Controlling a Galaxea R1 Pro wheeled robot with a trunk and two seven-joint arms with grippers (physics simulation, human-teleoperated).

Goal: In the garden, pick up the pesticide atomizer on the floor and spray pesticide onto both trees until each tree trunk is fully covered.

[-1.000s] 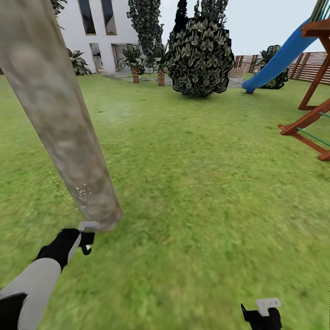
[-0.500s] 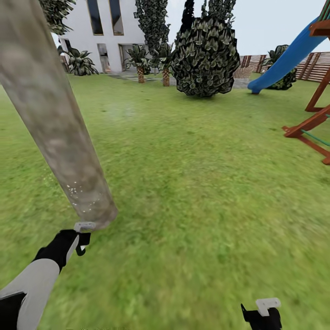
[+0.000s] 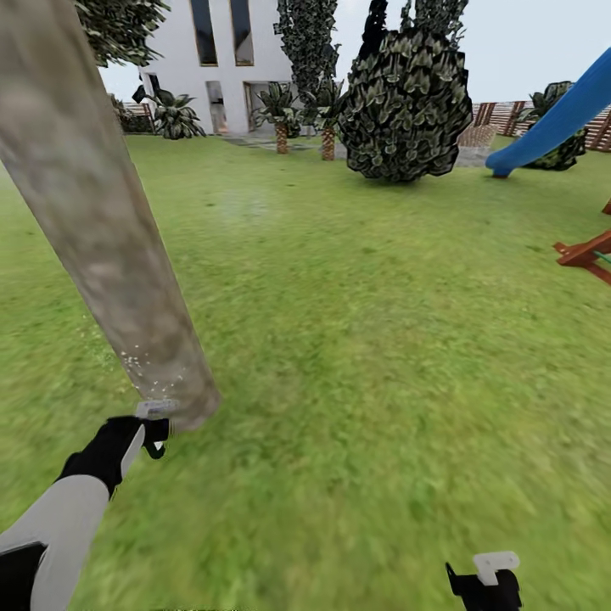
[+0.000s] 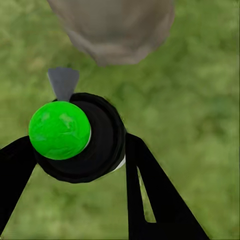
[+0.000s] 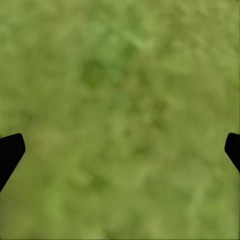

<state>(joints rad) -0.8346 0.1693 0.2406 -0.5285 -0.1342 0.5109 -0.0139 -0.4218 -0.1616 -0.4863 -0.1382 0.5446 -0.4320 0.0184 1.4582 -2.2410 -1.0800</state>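
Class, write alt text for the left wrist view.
The left gripper, its jaws closed on the pesticide atomizer with a bright green ball on it, points at the base of a grey-brown tree trunk on blurred lawn.

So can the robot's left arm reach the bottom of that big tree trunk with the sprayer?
Probably yes: the left gripper holds the atomizer right beside the trunk's base, with nothing between them.

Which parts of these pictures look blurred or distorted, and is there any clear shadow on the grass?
Head view: the lawn is smeared near the robot, sharper far off by the bush; the tree trunk leans, stretched by the wide lens; no clear cast shadow. Left wrist view: the pesticide atomizer is sharp, the grass behind soft. Right wrist view: the grass is a blur without detail.
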